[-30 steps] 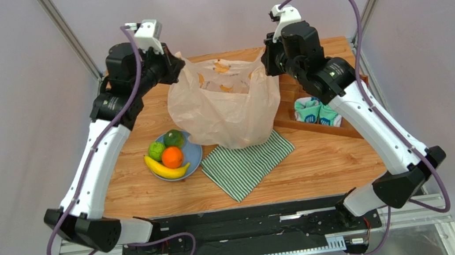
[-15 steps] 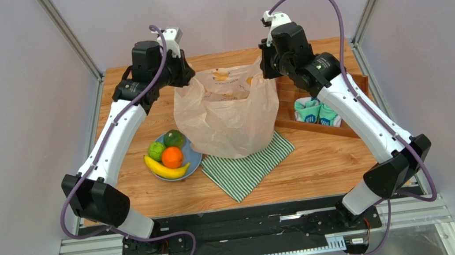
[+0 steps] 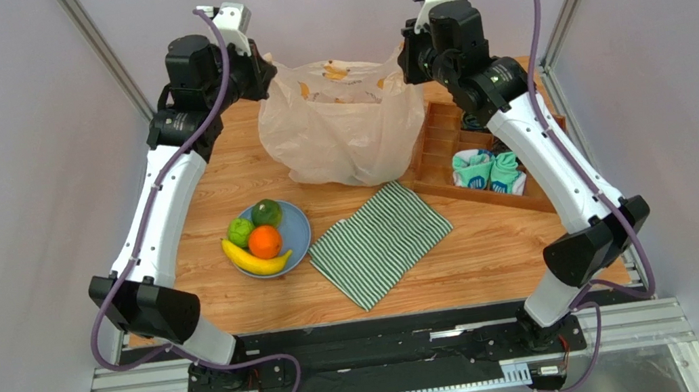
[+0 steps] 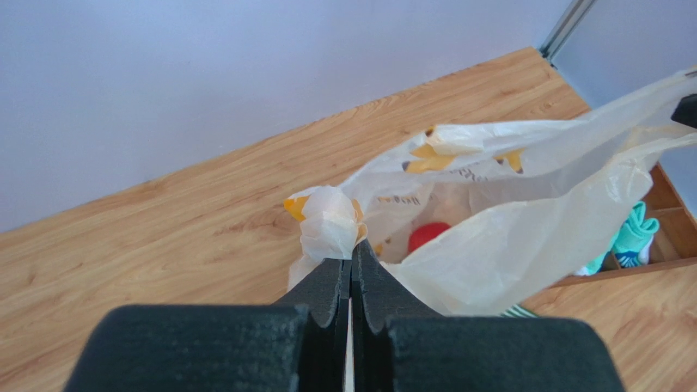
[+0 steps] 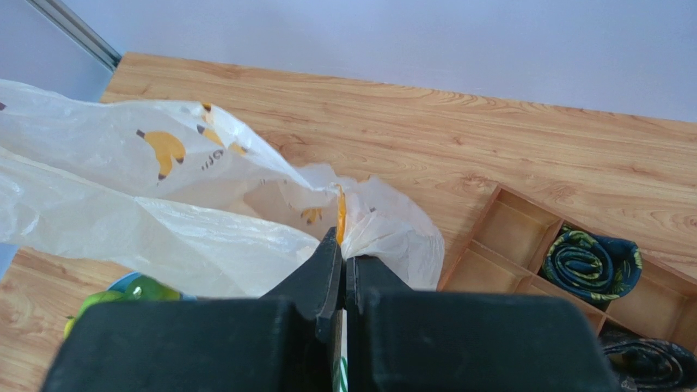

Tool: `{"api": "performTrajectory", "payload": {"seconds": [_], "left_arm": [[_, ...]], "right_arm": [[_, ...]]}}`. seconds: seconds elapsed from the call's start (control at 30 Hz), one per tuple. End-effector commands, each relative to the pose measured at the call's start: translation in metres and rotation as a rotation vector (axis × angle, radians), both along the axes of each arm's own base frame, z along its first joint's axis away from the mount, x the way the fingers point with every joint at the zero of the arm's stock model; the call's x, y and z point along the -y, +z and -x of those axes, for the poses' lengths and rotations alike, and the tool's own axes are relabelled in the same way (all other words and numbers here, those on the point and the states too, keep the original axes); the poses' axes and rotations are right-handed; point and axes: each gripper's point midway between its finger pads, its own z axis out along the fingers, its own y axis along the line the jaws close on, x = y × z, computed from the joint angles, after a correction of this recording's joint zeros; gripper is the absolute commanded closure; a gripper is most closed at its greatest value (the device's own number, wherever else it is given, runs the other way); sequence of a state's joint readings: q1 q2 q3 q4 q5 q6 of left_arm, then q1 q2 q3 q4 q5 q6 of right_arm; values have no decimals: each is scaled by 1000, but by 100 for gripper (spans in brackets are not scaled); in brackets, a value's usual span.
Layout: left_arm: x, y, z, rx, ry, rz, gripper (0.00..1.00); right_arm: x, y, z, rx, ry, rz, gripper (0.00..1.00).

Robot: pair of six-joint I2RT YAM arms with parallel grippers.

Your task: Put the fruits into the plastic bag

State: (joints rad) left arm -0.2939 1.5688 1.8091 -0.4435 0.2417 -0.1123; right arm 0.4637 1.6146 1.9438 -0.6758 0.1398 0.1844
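Observation:
The translucent plastic bag [image 3: 344,130] with yellow banana prints hangs stretched between both arms at the back of the table. My left gripper [image 3: 262,73] is shut on its left handle [image 4: 329,222]. My right gripper [image 3: 409,59] is shut on its right handle [image 5: 372,224]. A red fruit [image 4: 428,236] shows inside the bag in the left wrist view. A banana [image 3: 255,259], an orange [image 3: 264,241], a green apple [image 3: 240,232] and a darker green fruit [image 3: 267,212] lie on a blue plate [image 3: 300,236] at the front left.
A green-striped cloth [image 3: 381,243] lies flat in front of the bag. A wooden compartment tray [image 3: 441,157] with rolled socks [image 3: 486,175] sits at the right. Grey walls and metal posts close in the back corners.
Both grippers have carried the bag toward the back of the table; its bottom has left the striped cloth. The mouth of the bag is pulled wider and tauter.

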Motion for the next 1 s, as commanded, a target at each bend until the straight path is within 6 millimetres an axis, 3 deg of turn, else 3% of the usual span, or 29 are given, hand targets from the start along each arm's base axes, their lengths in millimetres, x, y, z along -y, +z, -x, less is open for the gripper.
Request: {"api": "performTrajectory", "payload": {"seconds": [0.0, 0.07, 0.27, 0.33, 0.4, 0.47, 0.53, 0.57, 0.6, 0.67, 0.7, 0.73, 0.77, 0.83, 0.87, 0.93, 0.97], "left_arm": [[-4, -11, -14, 41, 7, -58, 100], [-6, -16, -18, 43, 16, -60, 100], [-11, -58, -22, -77, 45, -94, 97], [-14, -63, -18, -99, 53, -98, 83], [-14, -62, -14, -101, 54, -91, 63], [-16, -50, -5, -84, 58, -66, 37], [-18, -39, 7, -62, 58, -46, 27], [-19, -35, 12, -56, 59, -32, 12], [-20, -39, 16, -61, 59, -29, 11], [-25, -24, 35, -20, 67, -2, 6], [-28, -35, 41, -31, 75, -4, 5], [-35, -24, 54, 2, 87, 7, 5], [-40, -40, 60, -32, 105, 8, 5], [-52, -36, 80, -16, 127, 31, 5], [-58, -57, 85, -64, 153, 34, 5], [-73, -67, 101, -97, 217, 50, 4], [-84, -89, 106, -138, 269, 36, 4]], "right_arm": [[-17, 0, -23, 59, 56, -15, 100], [-21, -5, -27, 67, 64, -19, 100], [-26, -51, -29, -37, 62, -23, 100], [-25, -61, -25, -63, 60, -26, 100], [-26, -67, -22, -84, 58, -38, 100], [-26, -71, -18, -105, 59, -50, 100], [-27, -74, -15, -125, 65, -60, 100], [-28, -74, -13, -131, 69, -66, 100], [-29, -73, -11, -137, 75, -76, 100], [-29, -75, -8, -152, 74, -80, 100], [-28, -76, -7, -157, 69, -86, 100], [-28, -77, -5, -166, 68, -86, 100], [-27, -78, -2, -169, 67, -88, 100], [-27, -79, -1, -176, 60, -102, 100], [-31, -83, 4, -194, 90, -114, 100], [-32, -82, 7, -200, 92, -135, 100], [-34, -84, 9, -209, 100, -146, 100]]}}
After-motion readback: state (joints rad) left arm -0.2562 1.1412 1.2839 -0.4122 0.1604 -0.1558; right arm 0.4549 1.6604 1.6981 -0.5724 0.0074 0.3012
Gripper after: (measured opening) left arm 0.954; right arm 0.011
